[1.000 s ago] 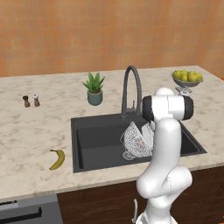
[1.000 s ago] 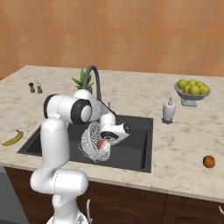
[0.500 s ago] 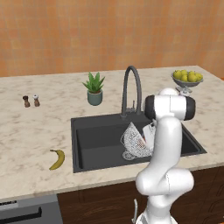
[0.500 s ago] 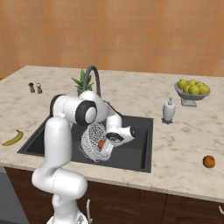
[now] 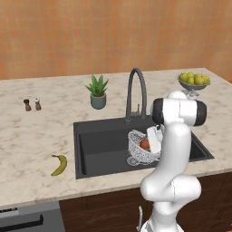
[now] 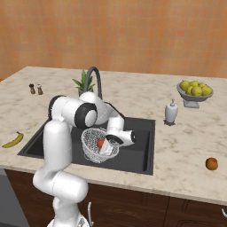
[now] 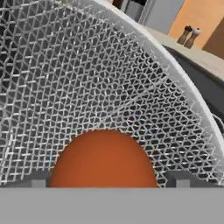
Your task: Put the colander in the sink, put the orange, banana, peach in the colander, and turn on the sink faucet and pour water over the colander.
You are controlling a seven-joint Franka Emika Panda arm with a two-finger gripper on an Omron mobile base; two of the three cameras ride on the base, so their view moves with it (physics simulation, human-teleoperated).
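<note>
The wire-mesh colander (image 5: 135, 149) (image 6: 91, 144) (image 7: 87, 78) sits in the dark sink (image 5: 99, 145) (image 6: 137, 153), right of the middle. A round orange-red fruit (image 5: 144, 144) (image 6: 101, 143) (image 7: 103, 159) lies inside it; I cannot tell whether it is the peach or the orange. My gripper (image 5: 149, 145) (image 6: 107, 145) (image 7: 107, 181) reaches into the colander, closed on that fruit. The banana (image 5: 60, 164) (image 6: 13, 139) lies on the counter left of the sink. Another round orange fruit (image 6: 212, 164) rests on the counter far right. The gooseneck faucet (image 5: 136, 90) (image 6: 95, 77) stands behind the basin.
A potted plant (image 5: 98, 93) (image 6: 83, 83) stands beside the faucet. A grey bowl of yellow-green fruits (image 5: 194, 81) (image 6: 194, 91) is at the back right, a soap dispenser (image 6: 171, 111) right of the sink, and salt and pepper shakers (image 5: 31, 104) (image 6: 35, 88) at the back left.
The orange-red fruit sits slightly higher. The colander, tipped up on its side before, now sits more level in the sink.
</note>
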